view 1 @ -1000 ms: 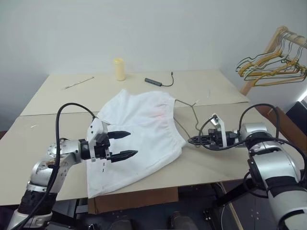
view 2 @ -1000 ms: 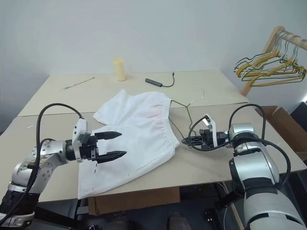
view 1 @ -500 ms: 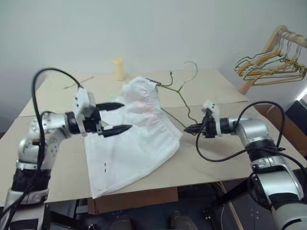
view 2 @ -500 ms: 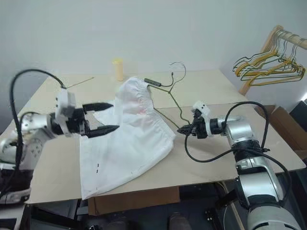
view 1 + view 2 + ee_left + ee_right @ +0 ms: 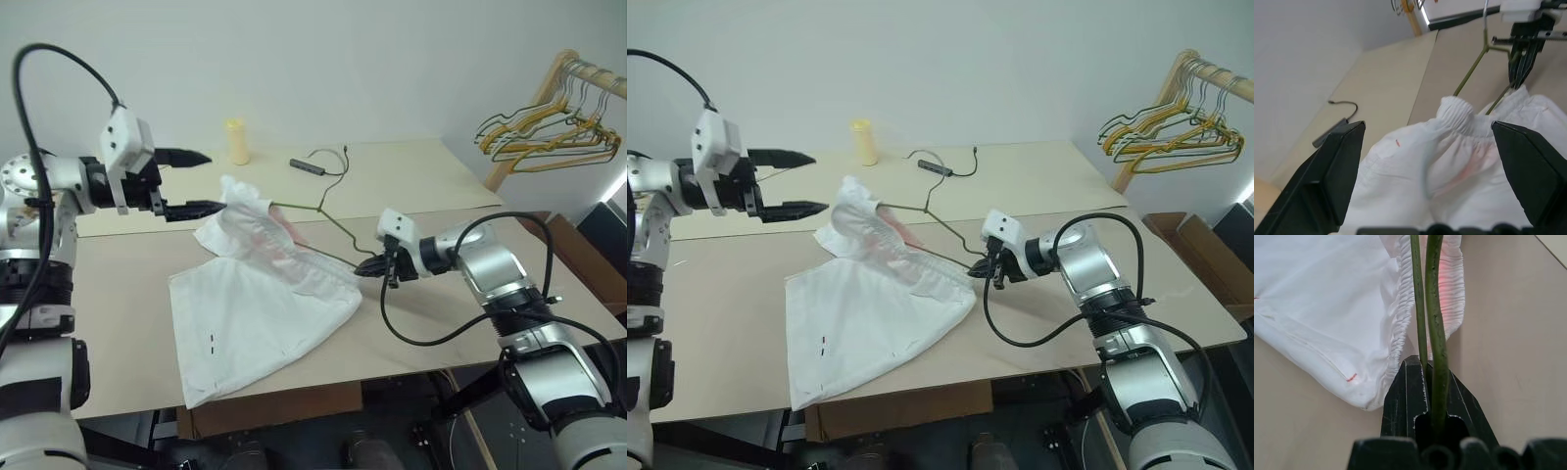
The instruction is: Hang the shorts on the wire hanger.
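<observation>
Since a second ago, the left gripper (image 5: pixel 196 181) has been raised from low over the shorts (image 5: pixel 260 299) to well above the table (image 5: pixel 118 294), and the waistband end of the shorts has been lifted off the surface on the wire hanger (image 5: pixel 328 220), which had been lying flat. The hanger's lower corner is clamped between the closed fingers of the right gripper (image 5: pixel 369 266), just beside the edge of the waistband; in the right wrist view two thin wires (image 5: pixel 1425 308) are seen running out from between the pinched black fingers (image 5: pixel 1403 396) and into the gathered elastic. The hanger is held tilted, its far end inside the bunched cloth and its small hook (image 5: pixel 328 157) pointing toward the back of the table. The left gripper is held with its two fingers spread wide and nothing between them, its lower fingertip close to the raised peak of the waistband; contact cannot be told. The leg end of the shorts is left spread flat on the table. A pale yellow cylinder (image 5: pixel 235 142) and a dark cable (image 5: pixel 313 166) are seen at the back of the table, and coloured hangers (image 5: pixel 549 132) on a wooden rack at right
</observation>
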Motion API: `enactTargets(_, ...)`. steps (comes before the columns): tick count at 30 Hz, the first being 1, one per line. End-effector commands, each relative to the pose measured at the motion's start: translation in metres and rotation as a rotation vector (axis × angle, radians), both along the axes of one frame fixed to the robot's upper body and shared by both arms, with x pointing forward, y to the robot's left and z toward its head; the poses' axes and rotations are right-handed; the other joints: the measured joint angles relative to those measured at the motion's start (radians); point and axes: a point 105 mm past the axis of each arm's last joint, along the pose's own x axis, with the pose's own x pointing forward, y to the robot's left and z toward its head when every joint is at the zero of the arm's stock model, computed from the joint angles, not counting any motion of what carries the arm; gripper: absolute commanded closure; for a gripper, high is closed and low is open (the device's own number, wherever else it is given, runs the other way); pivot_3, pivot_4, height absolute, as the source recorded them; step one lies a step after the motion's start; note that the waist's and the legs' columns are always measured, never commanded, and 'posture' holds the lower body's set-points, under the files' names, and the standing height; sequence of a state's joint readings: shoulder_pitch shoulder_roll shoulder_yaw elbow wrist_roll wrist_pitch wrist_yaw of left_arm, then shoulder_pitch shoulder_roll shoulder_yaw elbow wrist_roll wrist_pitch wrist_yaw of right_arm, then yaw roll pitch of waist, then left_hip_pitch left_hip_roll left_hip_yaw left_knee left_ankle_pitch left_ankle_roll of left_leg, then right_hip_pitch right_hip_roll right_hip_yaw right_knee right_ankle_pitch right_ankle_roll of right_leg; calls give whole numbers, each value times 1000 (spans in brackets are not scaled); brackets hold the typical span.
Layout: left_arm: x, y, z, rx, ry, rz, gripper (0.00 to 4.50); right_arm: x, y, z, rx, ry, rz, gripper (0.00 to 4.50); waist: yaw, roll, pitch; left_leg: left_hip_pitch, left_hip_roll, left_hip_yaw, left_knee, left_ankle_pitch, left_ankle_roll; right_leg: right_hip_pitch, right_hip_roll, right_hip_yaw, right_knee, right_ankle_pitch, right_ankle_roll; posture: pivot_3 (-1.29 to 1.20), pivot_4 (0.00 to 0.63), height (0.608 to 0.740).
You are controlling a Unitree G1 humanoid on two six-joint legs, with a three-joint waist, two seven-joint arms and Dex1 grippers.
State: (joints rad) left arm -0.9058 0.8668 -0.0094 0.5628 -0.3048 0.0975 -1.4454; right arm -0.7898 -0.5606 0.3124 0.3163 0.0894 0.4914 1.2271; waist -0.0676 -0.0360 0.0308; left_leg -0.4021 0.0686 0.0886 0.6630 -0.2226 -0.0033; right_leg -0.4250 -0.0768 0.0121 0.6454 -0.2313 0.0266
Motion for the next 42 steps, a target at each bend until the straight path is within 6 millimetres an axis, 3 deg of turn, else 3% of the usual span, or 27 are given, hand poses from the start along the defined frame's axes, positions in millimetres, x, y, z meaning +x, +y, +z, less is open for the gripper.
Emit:
enactTargets(1,-3,-3,5,89,21,-100,28,-3,17,24,-8,-99,90,4500,0,0,0,-2,0,0,0,0,0,-1,0,0,0,0,0,-4,0,740)
enactTargets(11,-3,-19,-11,174,149,-188,28,-14,33,23,-57,-98,149,4500,-1,0,0,-5,0,0,1,0,0,-5,0,0,2,0,0,-22,0,740)
enactTargets(16,-3,-21,-20,181,228,-191,1399,-17,35,20,-70,-93,159,4500,-2,0,0,-5,0,-1,2,0,0,-5,0,0,2,0,0,-29,0,740)
enactTargets(25,-7,-22,-36,199,301,-208,4341,-17,37,22,-79,-103,163,4500,-2,0,0,-12,0,-1,6,0,0,-11,0,0,5,0,0,-36,0,740)
enactTargets(26,-7,-23,-37,205,301,-209,4492,-17,38,24,-75,-106,163,4500,-2,0,0,-13,0,-1,6,0,0,-12,0,0,5,0,0,-37,0,740)
enactTargets(36,3,-21,-37,248,187,-201,4492,-13,48,47,68,-307,186,4500,-3,0,0,-13,0,0,7,0,0,-12,0,0,5,0,0,-42,0,740)
enactTargets(42,8,-16,-26,241,136,-169,4500,-3,31,51,63,-349,105,2608,-4,0,0,-13,0,-1,8,0,0,-12,0,0,5,0,0,-51,0,740)
